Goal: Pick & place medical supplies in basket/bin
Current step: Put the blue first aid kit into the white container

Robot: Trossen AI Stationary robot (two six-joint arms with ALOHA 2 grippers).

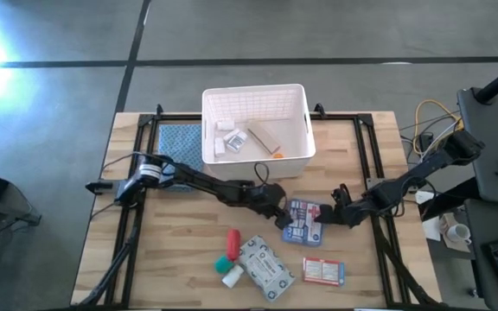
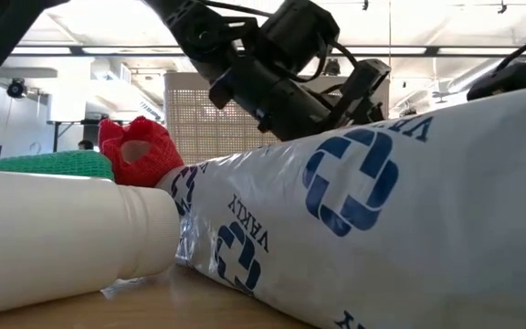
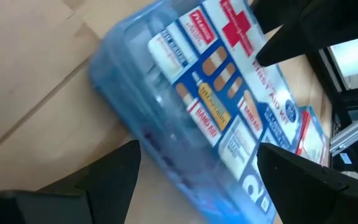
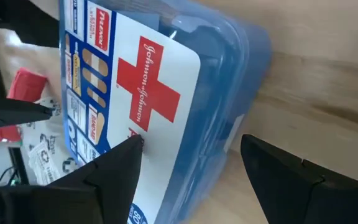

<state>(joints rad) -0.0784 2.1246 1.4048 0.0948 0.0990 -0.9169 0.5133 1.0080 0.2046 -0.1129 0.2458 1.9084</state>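
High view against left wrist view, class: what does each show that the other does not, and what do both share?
Only the high view shows the white bin with items already inside, the blue patterned cloth, the red tube, the green roll, the white bottle and both arms reaching in from opposite sides.

Only the left wrist view shows up close the printed label on the blue first-aid pouch, with its red cross and bandage pictures.

Both show that pouch on the wooden table, between the left claw and right claw, and the white-red box nearby.

wooden table (image 1: 180,250), white bin (image 1: 296,130), blue cloth (image 1: 180,142), supplies apparently
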